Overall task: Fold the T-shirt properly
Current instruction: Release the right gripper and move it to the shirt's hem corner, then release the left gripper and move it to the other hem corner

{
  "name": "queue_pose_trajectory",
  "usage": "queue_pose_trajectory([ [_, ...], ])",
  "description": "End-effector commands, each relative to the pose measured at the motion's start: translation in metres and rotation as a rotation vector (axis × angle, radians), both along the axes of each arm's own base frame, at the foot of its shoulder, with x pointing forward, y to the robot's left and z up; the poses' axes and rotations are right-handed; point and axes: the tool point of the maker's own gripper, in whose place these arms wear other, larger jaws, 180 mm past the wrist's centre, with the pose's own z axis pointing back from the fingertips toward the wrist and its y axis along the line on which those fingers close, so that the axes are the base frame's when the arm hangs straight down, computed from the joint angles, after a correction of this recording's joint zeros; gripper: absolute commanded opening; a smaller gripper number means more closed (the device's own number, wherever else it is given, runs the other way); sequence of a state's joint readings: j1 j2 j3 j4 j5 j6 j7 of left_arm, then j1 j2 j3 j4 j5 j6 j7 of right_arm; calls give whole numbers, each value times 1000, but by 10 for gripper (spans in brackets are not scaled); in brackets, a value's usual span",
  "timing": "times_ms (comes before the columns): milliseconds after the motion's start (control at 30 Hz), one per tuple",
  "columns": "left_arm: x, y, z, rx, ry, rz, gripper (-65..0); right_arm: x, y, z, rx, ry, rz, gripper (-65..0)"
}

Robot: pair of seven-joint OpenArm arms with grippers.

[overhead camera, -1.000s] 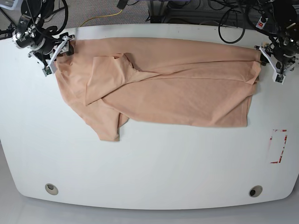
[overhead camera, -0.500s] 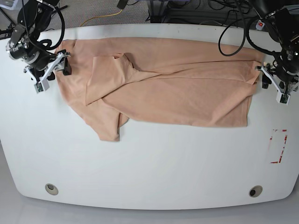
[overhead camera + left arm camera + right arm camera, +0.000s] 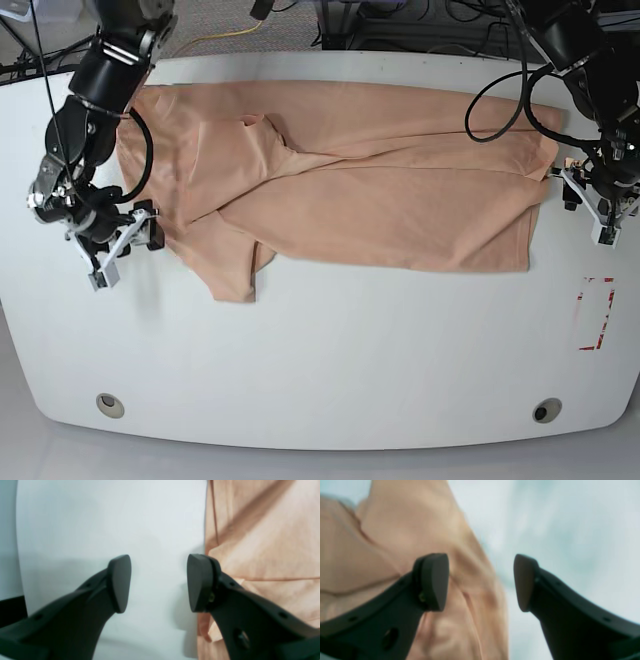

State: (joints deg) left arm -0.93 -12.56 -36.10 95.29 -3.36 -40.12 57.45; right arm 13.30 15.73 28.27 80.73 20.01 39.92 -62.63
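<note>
t-shirt lies partly folded on the table — both arms' jaws spread, holding nothing.

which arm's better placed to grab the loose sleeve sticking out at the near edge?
Right. The right gripper, open, sits beside the sleeve of the T-shirt. The left gripper, also open, is at the opposite end.

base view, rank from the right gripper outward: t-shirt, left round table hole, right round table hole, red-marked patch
From the right gripper:
1. T-shirt, right beside it
2. Left table hole, near edge below it
3. Right table hole, far across
4. Red-marked patch, farthest, by the other arm
</note>
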Motion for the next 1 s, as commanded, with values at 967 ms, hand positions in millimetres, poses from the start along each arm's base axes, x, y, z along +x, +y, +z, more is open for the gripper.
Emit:
queue_pose_trajectory([
  [967,32,5,36,15,-119,-1,-314,62,59,-46,200,8,45,-412],
])
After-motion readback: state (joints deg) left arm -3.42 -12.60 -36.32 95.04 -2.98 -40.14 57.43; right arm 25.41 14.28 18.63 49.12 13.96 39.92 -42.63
